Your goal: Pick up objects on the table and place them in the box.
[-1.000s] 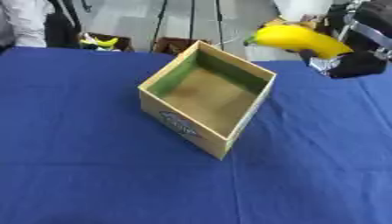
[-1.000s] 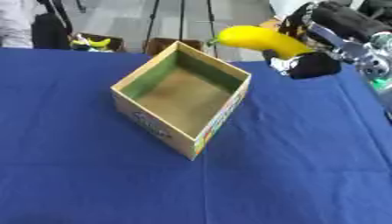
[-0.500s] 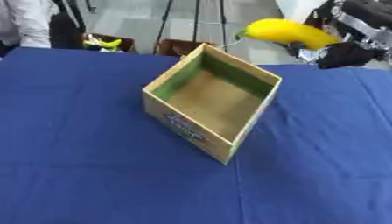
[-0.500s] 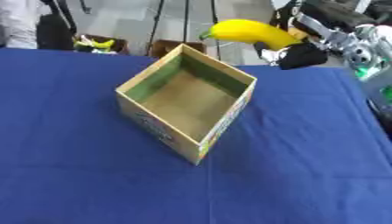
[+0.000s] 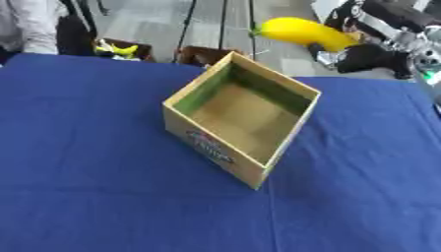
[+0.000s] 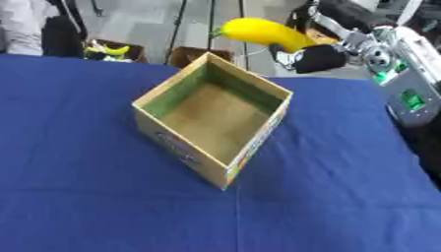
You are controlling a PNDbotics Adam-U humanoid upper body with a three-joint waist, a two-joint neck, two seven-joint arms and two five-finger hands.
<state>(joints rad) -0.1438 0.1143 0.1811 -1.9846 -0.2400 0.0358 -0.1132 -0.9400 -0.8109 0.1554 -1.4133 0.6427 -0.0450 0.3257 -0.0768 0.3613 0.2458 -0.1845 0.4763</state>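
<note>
Right robot hand [image 6: 317,55], fingers curled around a banana [image 6: 258,32], held in the air above the far edge of the tabletop [image 5: 78,147], just beyond the far corner of the open box [image 5: 243,118]. Box empty, mid-tabletop.

Right hand [image 6: 317,55] raised at upper right — fingers curled, gripping.

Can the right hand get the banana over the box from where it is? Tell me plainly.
Probably yes. The right hand holds the banana in the air just beyond the box's far rim, nothing between them, and the box is open-topped.
</note>
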